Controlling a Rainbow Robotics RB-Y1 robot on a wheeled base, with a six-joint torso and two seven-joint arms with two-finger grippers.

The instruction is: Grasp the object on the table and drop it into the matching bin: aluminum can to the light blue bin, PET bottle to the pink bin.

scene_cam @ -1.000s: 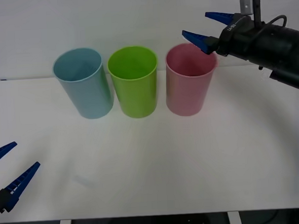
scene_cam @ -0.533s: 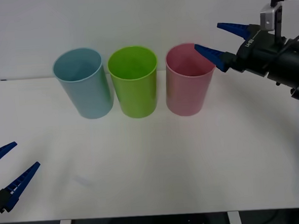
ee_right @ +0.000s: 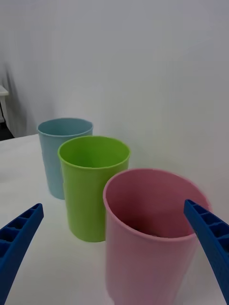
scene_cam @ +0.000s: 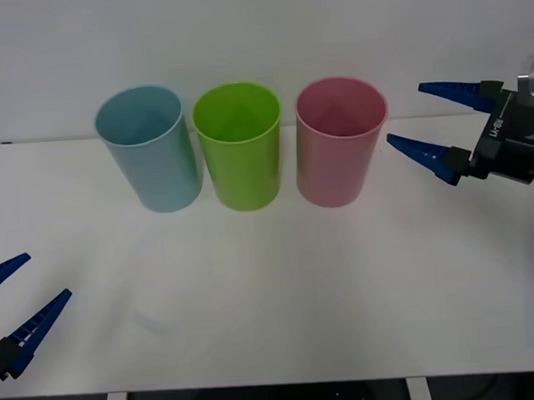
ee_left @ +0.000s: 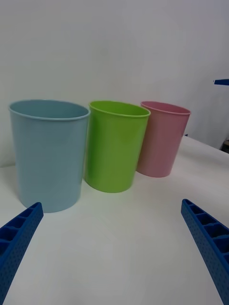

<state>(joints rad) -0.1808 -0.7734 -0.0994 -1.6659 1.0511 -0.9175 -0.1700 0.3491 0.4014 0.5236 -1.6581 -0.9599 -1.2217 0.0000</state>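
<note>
Pink bin (scene_cam: 342, 159), the landmark for every position given below, stands upright on the white counter (scene_cam: 273, 290) with its round mouth open.

Nearest, well in front of the pink bin and far off to its left, at the counter's near left edge: the left tool (scene_cam: 47, 275). Its two blue ribbed fingers (scene_cam: 39, 324) are spread wide apart and grip nothing. The left wrist view looks between these fingers across bare counter toward the three bins, with the tool (ee_left: 110, 204) pointed at the row.

Next, just to the right of the pink bin and level with its rim: the right tool (scene_cam: 405, 113). It hangs in the air above the counter, clear of the bin, on a black wrist that enters from the right. Its fingers are wide apart and empty, their tips pointing toward the bin. In the right wrist view this tool (ee_right: 113, 204) frames the pink bin (ee_right: 143, 267) closely.

Farther back, the row itself. Just left of the pink bin, close beside it, is a lime green bin (scene_cam: 242, 161). Beyond that, second to the left of the pink bin, is the light blue bin (scene_cam: 151, 162). All three are upright and of one size, backed by a plain white wall.

Inside the pink bin, low against its far wall, lies a darker patch (ee_right: 152, 228). Whether this is the PET bottle cannot be told.
</note>
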